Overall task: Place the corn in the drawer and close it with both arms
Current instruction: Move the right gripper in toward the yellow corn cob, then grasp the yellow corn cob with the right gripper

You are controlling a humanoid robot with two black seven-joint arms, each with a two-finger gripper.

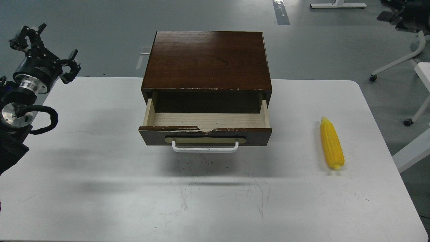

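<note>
The yellow corn lies on the white table at the right, pointed end away from me, apart from both arms. The drawer of the dark brown box stands pulled open and empty, pale wood inside, its white handle facing me. My left gripper is open and empty, raised at the table's far left corner, well left of the box. A dark blurred shape in the top right corner may be my right gripper; its fingers cannot be made out.
White chair or table legs with castors stand on the grey floor past the table's right edge. The box sits at the table's back middle. The table's right edge is close to the corn.
</note>
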